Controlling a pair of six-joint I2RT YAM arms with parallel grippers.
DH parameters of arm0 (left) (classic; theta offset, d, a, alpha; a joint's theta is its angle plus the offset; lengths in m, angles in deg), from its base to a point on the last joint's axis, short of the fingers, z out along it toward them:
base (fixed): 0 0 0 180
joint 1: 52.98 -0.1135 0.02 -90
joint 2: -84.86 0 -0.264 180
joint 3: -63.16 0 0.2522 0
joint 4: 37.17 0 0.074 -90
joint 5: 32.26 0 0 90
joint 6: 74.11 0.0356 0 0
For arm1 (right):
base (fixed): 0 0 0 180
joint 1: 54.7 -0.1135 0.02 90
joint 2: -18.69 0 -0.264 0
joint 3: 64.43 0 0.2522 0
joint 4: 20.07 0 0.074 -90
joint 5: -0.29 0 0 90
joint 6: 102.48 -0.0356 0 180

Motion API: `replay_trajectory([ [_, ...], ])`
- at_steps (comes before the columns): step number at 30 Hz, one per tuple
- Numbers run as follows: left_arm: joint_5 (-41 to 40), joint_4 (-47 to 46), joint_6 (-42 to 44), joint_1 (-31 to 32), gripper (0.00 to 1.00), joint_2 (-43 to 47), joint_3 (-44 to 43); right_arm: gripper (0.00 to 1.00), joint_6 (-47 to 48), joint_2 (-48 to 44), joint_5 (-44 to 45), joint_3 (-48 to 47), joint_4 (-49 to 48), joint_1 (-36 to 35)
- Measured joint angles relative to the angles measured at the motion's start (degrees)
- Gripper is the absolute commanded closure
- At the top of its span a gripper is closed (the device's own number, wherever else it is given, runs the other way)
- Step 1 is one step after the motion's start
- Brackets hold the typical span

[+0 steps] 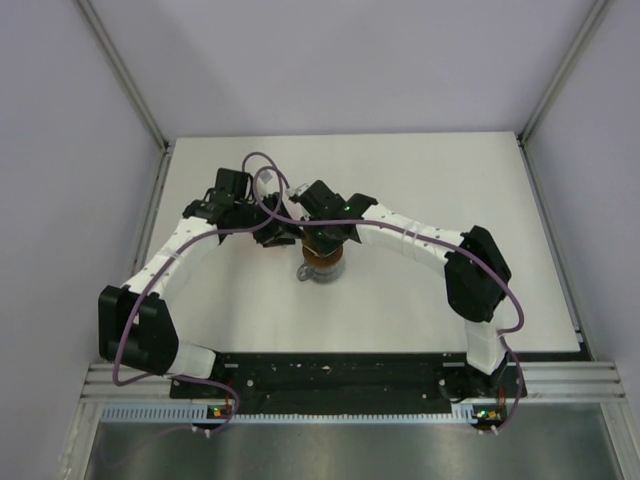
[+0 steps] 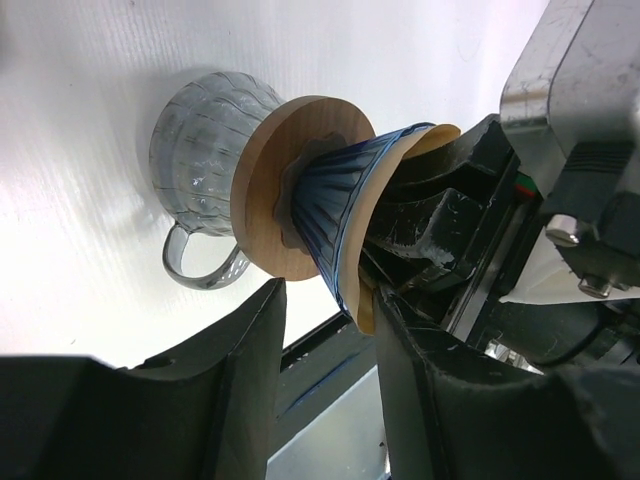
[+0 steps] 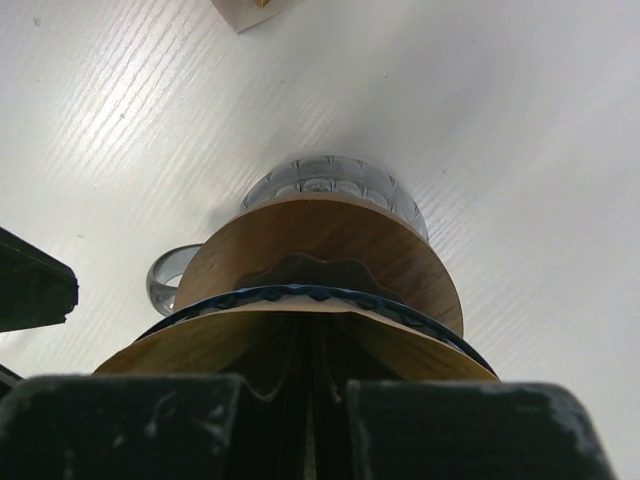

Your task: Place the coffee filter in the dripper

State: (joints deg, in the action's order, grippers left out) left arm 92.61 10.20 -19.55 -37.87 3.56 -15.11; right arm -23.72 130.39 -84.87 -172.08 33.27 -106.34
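The blue ribbed dripper (image 2: 335, 205) sits in a brown wooden ring (image 2: 290, 190) on top of the grey glass jug (image 2: 205, 140). The tan coffee filter (image 3: 200, 345) lies opened inside the dripper (image 3: 300, 296), its edge standing above the blue rim (image 2: 437, 138). My right gripper (image 3: 312, 350) reaches down into the filter with its jaws together; its tips are hidden deep in the cone. My left gripper (image 2: 325, 310) is open and empty, just beside the dripper's rim. In the top view the right gripper (image 1: 325, 238) covers the dripper and the left gripper (image 1: 275, 236) is at its left.
The jug (image 1: 322, 268) stands mid-table with its handle (image 3: 170, 280) to one side. The corner of a white and tan pack (image 3: 250, 10) lies beyond the jug. Grey walls close in the white table (image 1: 420, 180) on three sides.
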Motion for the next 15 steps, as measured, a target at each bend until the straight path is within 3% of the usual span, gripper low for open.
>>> replay_trajectory([
  [15,-2.0,-0.6,0.9,0.9,0.66,0.0,1.1,1.0,1.2,-0.7,1.2,-0.3,-0.3,0.0],
])
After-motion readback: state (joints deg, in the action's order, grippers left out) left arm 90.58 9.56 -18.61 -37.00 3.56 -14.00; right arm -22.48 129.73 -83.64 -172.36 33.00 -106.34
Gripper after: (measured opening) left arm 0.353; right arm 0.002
